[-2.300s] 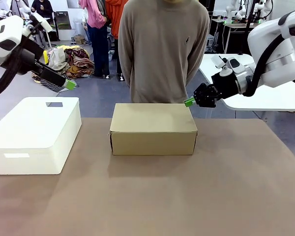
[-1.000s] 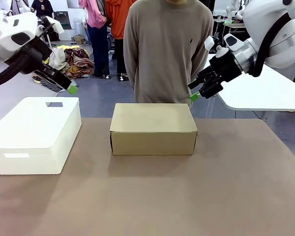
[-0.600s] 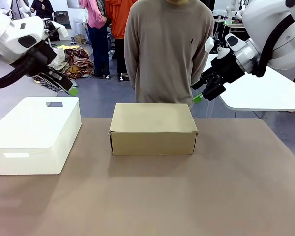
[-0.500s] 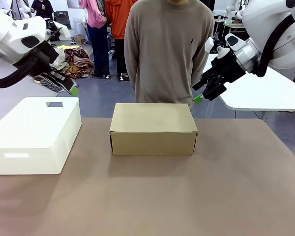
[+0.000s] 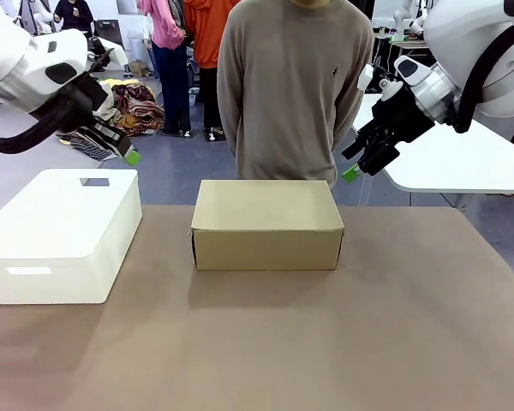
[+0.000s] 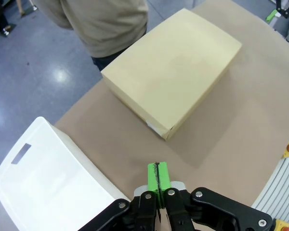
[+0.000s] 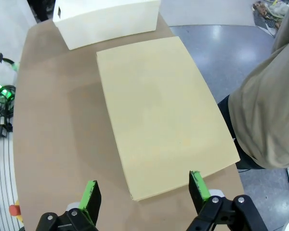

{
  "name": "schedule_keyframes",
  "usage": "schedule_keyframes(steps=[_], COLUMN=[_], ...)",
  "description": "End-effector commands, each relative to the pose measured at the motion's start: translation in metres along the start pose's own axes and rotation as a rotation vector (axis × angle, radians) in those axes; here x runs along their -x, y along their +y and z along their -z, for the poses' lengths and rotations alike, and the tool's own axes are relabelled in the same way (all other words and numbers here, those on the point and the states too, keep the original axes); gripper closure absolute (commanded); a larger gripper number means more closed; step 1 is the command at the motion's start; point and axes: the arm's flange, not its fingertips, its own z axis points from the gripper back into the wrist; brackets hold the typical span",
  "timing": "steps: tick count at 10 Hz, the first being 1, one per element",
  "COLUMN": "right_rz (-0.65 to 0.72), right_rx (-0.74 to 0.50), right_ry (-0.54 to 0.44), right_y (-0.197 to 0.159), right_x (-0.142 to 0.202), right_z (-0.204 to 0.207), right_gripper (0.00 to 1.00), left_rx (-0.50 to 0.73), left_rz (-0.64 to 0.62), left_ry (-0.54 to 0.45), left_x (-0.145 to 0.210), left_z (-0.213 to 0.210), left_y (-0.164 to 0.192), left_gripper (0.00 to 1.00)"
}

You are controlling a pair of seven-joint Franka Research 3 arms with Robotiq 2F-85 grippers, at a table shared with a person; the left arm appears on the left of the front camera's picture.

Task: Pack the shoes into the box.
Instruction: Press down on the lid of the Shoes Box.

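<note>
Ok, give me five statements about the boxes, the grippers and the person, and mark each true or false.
1. The cardboard box has its lid shut. True.
2. The left gripper is wide open. False: its green pads are pressed together, holding nothing.
3. The right gripper is open and empty. True.
4. The white box sits on top of the cardboard box. False: it stands apart on the table, on the robot's left.
5. The person is lifting the lid. False: no hand is on the box.
</note>
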Motion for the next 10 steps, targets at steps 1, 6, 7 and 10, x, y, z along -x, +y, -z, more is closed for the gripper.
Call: schedule_keyframes(steps=[1, 6, 7, 10], right_rz=[-0.013, 0.145, 0.176, 0.224], right_rx=[-0.008, 0.095, 0.141, 0.219], right_ry=[-0.025, 0.054, 0.081, 0.185], right_y=[-0.003, 0.011, 0.017, 0.044], right_x=[-0.002, -0.018, -0.025, -0.039], right_z=[0.002, -0.014, -0.025, -0.052], right_gripper=[0.03, 0.03, 0.03, 0.03], left_rx=[0.003, 0.001, 0.014, 0.019], left_rz=[0.005, -0.091, -0.133, -0.103], left_ry=[0.004, 0.004, 0.011, 0.060], left_x=[0.003, -0.008, -0.015, -0.045], left_z=[-0.002, 0.012, 0.018, 0.028], left_y=[0.002, -0.004, -0.007, -0.019], left_gripper=[1.00, 1.00, 1.00, 1.00])
